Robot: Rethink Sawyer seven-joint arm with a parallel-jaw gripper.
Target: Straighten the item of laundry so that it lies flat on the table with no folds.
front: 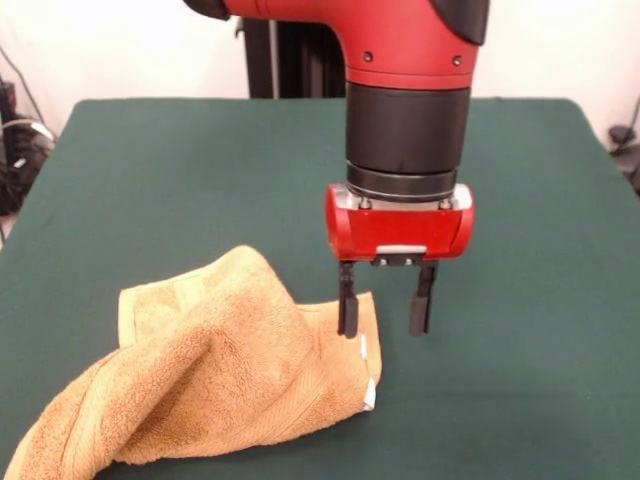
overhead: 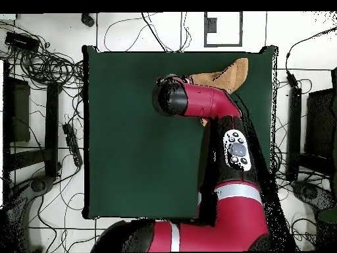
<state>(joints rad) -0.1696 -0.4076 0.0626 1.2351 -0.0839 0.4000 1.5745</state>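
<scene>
The orange-tan towel (front: 200, 375) lies crumpled and folded over itself at the near left of the dark green table (front: 150, 180), with a small white label (front: 368, 392) at its right edge. My gripper (front: 385, 320) hangs open just above the towel's right edge, one finger (front: 347, 310) in front of the cloth, the other over bare table. It holds nothing. In the overhead view the arm (overhead: 197, 102) hides most of the towel (overhead: 227, 76); only a part shows near the table's top right. The gripper itself is hidden there.
Cables and stands (overhead: 46, 66) lie on the floor around the table (overhead: 131, 145). The black pedestal column (front: 290, 50) stands behind the table's far edge.
</scene>
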